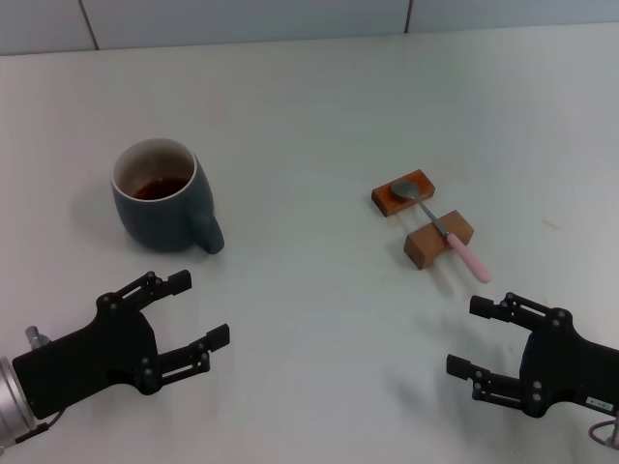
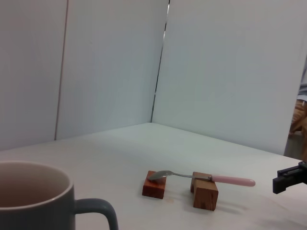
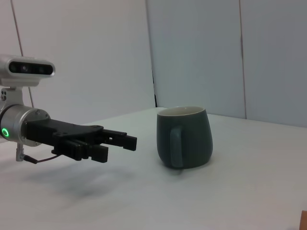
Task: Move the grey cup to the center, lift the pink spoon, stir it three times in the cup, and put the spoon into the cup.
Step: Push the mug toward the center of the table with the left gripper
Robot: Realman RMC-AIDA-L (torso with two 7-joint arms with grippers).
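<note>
- Head view: the grey cup [image 1: 160,196] stands upright on the white worktop [image 1: 319,106], toward its left side and off-center, so the first step of sliding it to the middle looks not yet done. Its handle points toward the near edge, and dark liquid shows inside.
- The left gripper [image 1: 198,311] hangs just near-side of the cup, apart from it, fingers spread wide and holding nothing; that reads as a pose ready to reach for the mug.
- The pink spoon [image 1: 440,225] lies toward the right side, bridged across two wooden blocks [image 1: 423,218]: bowl on the farther block, neck on the nearer, pink handle jutting out toward the near edge. I judge the blocks keep it raised so fingers can get under it.
- The right gripper [image 1: 483,336] sits near the near edge, just short of the spoon handle, also wide and empty.
- Left wrist view: the cup's rim [image 2: 33,167] and handle fill the closest corner. This side-on look shows what the head view cannot: the spoon [image 2: 201,178] clearly off the surface, with a gap beneath its handle. A black fingertip of the right gripper [image 2: 289,178] shows beyond the handle.
- Right wrist view: the spoon does not appear here. It gives the cup [image 3: 184,137] in profile, handle facing the camera, with the left gripper [image 3: 117,145] level with it and clearly apart.
</note>
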